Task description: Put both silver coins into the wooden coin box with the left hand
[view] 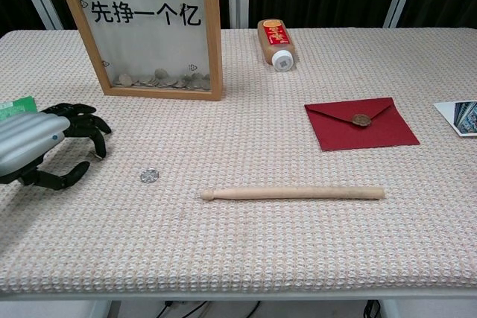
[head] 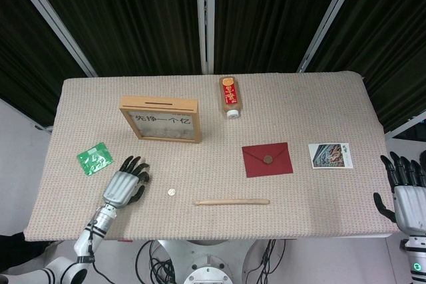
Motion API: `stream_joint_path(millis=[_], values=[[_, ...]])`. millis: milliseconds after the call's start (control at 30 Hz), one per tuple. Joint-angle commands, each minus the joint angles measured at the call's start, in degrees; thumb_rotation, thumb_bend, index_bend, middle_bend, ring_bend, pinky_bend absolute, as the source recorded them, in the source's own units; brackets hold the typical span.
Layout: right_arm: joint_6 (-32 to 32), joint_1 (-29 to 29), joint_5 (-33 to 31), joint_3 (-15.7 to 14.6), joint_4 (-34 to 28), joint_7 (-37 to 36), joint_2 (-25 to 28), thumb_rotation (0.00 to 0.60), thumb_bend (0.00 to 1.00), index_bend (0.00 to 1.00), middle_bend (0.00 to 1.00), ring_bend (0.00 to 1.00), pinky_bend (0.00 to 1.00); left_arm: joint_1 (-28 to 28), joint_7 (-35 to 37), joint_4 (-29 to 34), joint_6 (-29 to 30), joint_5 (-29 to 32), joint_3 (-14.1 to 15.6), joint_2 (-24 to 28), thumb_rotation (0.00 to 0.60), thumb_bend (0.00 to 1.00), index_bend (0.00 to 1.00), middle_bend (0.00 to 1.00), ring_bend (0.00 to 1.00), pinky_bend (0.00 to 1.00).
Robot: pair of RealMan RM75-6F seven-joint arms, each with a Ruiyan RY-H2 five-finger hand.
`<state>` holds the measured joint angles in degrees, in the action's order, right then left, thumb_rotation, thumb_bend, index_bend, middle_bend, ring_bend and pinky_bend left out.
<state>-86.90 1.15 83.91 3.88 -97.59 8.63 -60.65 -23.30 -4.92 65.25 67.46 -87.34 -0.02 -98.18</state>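
Observation:
The wooden coin box (head: 160,119) (view: 149,27) stands upright at the back left, with coins piled behind its clear front. One silver coin (head: 172,192) (view: 149,176) lies flat on the mat, a short way right of my left hand (head: 124,184) (view: 41,143). That hand hovers low over the mat, fingers curled down like a claw and thumb apart from them. I see only the edge of a second coin at its fingertips; the spot under the fingertips is hidden. My right hand (head: 406,194) is off the table's right edge, fingers spread and holding nothing.
A wooden stick (head: 232,201) (view: 292,193) lies right of the coin. A red envelope (head: 267,159) (view: 360,123) and a photo card (head: 329,155) lie to the right. A bottle (head: 229,96) lies beside the box, and a green packet (head: 94,158) sits near the left hand.

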Motion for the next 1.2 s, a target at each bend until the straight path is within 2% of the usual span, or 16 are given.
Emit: stream_joint_path(millis=[33, 600, 833, 1200], values=[[0.1, 0.0, 0.0, 0.0, 0.0, 0.0, 0.0, 0.6, 0.31, 0.0, 0.0, 0.0, 0.0, -0.2, 0.1, -1.1, 0.5, -0.2, -0.3, -0.7, 0.6, 0.28, 0.42, 0.19, 0.01, 0.05], [0.5, 0.0, -0.6, 0.0, 0.2, -0.4, 0.0, 0.6, 0.31, 0.0, 0.0, 0.0, 0.0, -1.7, 1.9, -7.3, 2.8, -1.5, -1.4, -3.8, 0.6, 0.28, 0.45, 0.23, 0.05, 0.05], [0.8, 0.1, -0.9, 0.0, 0.4, -0.3, 0.0, 0.6, 0.31, 0.0, 0.0, 0.0, 0.0, -1.6, 2.1, -8.5, 3.6, -1.6, -1.2, -4.0, 0.6, 0.28, 0.39, 0.23, 0.05, 0.06], [1.1, 0.2, -1.1, 0.0, 0.3, -0.2, -0.1, 0.6, 0.31, 0.0, 0.0, 0.0, 0.0, -1.5, 1.9, -8.2, 4.6, -1.5, -1.3, -3.9, 0.6, 0.28, 0.47, 0.23, 0.05, 0.06]])
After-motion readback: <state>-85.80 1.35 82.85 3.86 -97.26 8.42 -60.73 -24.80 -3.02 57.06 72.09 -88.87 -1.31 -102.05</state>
